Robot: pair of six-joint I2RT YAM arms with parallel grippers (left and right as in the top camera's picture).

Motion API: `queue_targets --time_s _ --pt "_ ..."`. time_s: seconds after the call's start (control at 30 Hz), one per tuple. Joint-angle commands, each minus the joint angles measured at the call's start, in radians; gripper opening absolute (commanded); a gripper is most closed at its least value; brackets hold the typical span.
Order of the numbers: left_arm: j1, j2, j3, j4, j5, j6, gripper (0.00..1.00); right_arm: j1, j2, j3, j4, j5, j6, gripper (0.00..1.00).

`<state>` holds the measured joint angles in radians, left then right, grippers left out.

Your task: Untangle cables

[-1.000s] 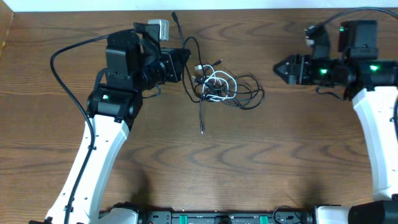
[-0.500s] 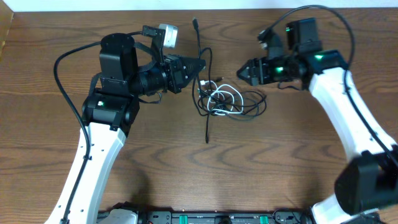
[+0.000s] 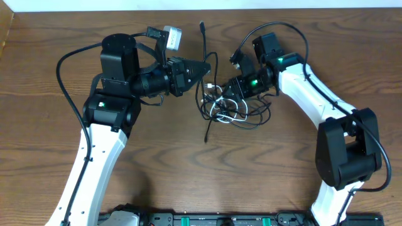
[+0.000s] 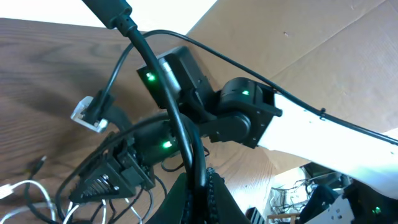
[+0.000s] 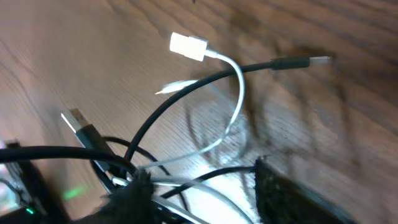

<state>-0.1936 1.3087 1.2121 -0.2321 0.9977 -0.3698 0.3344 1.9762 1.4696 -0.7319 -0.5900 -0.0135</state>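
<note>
Overhead: the tangle point(image 3: 229, 108) of cables lies on the table point(image 3: 188, 176). The left gripper point(image 3: 204, 66) is just left of the tangle and slightly beyond it, pinched together on a black cable point(image 3: 206, 44). That cable's free plug end sticks out past the tangle's far side. The right gripper point(image 3: 230, 85) is at the tangle's far-right edge, nose in among the loops. The white cable point(image 3: 221, 104) is coiled in the tangle's middle. One black tail trails out on the near side.

Left wrist: fingers clamped on the black cable point(image 4: 155, 68), which rises out of the pinch. The right gripper point(image 4: 106, 180) shows beyond it, down at the tangle. Its pale wrist camera sits just above the tangle.

Right wrist: blurred. The jaws are apart and straddle several strands at the tangle's edge, the white cable point(image 5: 239, 81) and black ones among them. Nothing looks clamped. The white plug end lies clear of the tangle.

Risks:
- The right jaws may close on more than one strand. Pulling the arms apart would then cinch the knot instead of freeing it.
- A plug could snag in a loop.
- Nothing pins the tangle, so the whole bundle may drag along.
- The thin cable may slip through the left pinch.
</note>
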Motion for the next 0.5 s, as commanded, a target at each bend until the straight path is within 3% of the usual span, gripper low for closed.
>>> queue_targets --time_s 0.0,0.17,0.47 --pt "-0.002 -0.014 0.019 0.005 0.034 -0.006 0.08 -0.005 0.018 0.006 -0.001 0.008 -0.030 0.25" --pt "-0.002 -0.005 0.019 0.001 0.028 -0.005 0.08 -0.041 0.000 0.029 -0.003 -0.023 -0.029 0.01" --pt "-0.002 0.040 0.018 -0.187 -0.266 0.014 0.08 -0.131 -0.144 0.182 -0.157 -0.101 -0.029 0.01"
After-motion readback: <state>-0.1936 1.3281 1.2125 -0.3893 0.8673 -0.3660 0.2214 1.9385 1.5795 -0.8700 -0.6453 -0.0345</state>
